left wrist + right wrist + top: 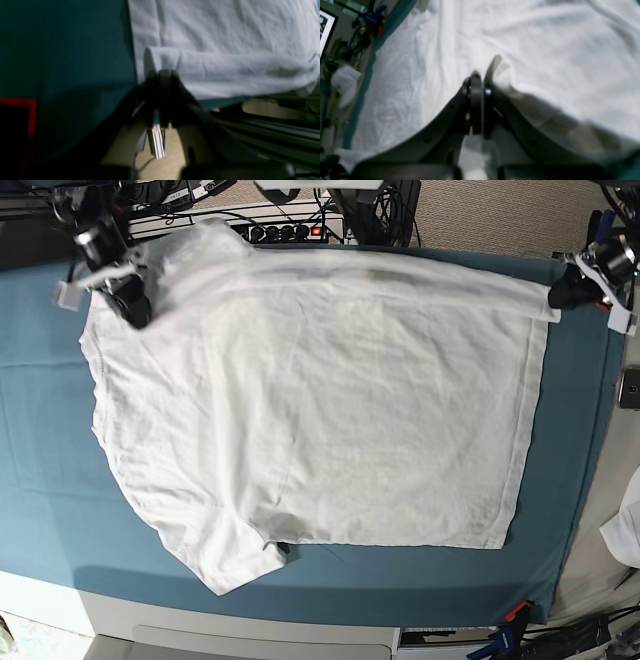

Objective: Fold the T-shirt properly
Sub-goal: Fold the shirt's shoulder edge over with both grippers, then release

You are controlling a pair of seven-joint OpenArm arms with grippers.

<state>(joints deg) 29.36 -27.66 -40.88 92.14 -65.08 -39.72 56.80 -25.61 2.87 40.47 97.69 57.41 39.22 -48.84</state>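
Working from the left of the base view, you have the right gripper clenched on the T-shirt at its far-left corner, near the shoulder and sleeve. In the right wrist view its fingers are pressed together with a tab of white cloth pinched and standing up just beside them.

Across the middle, the shirt lies spread on the teal sheet covering the bench. Its far edge is lifted into a taut band strung between your two arms, while the near sleeve and lower hem rest flat.

At the right of the base view, the left gripper is clamped on the far-right hem corner. The left wrist view shows a rolled edge of fabric caught at the left gripper's tip.

Expect the shirt to handle as light, soft and limp cotton. It will sag between your holds, drape wherever it is unsupported, and probably drag on the sheet. It is not fragile, but thin pinches can slip, so keep hold of the hemmed corners and seams, where the cloth is doubled. Keeping the span taut should let the fold land straight.
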